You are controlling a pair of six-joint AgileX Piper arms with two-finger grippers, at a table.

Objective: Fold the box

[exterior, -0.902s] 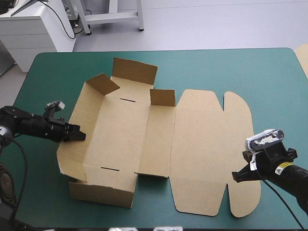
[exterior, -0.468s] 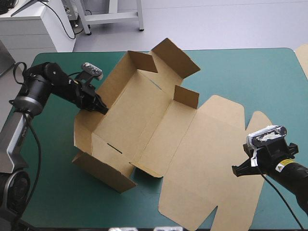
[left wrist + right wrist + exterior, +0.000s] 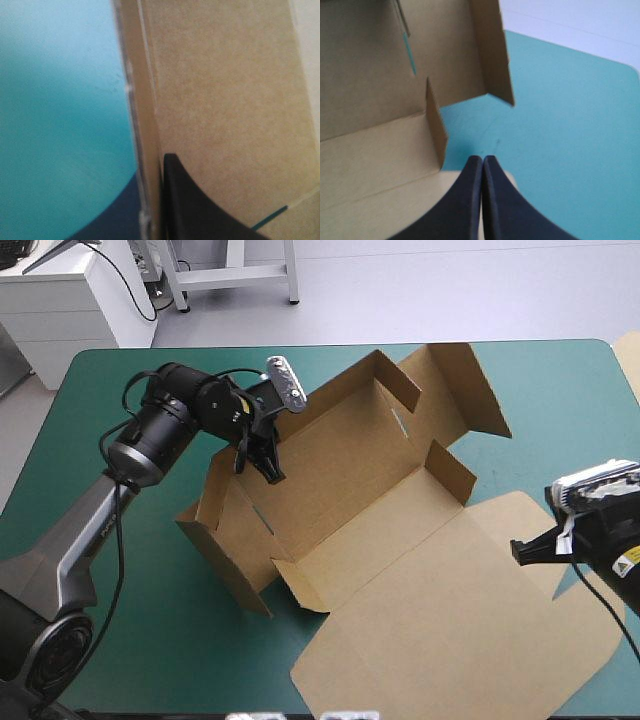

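The brown box [image 3: 350,490] lies slantwise across the teal-green table [image 3: 110,410], a tray with raised walls, its lid [image 3: 450,630] flat toward the near right. My left gripper [image 3: 270,472] is at the tray's far left wall, shut on it. In the left wrist view the wall's edge [image 3: 145,125] runs between the black fingers [image 3: 200,210]. My right gripper [image 3: 522,550] is shut at the lid's right edge, holding nothing. In the right wrist view its tips [image 3: 483,160] meet over the lid's rim, with the tray's walls [image 3: 492,50] ahead.
Bare teal-green cover shows along the left side [image 3: 90,570] and the far right [image 3: 570,410]. A pale sheet's edge [image 3: 632,355] sticks in at the table's far right corner. The lid reaches close to the near edge.
The left arm has swung from the table's left side to its far middle, dragging the box round so it now lies slantwise. The right gripper has shifted slightly right and away.
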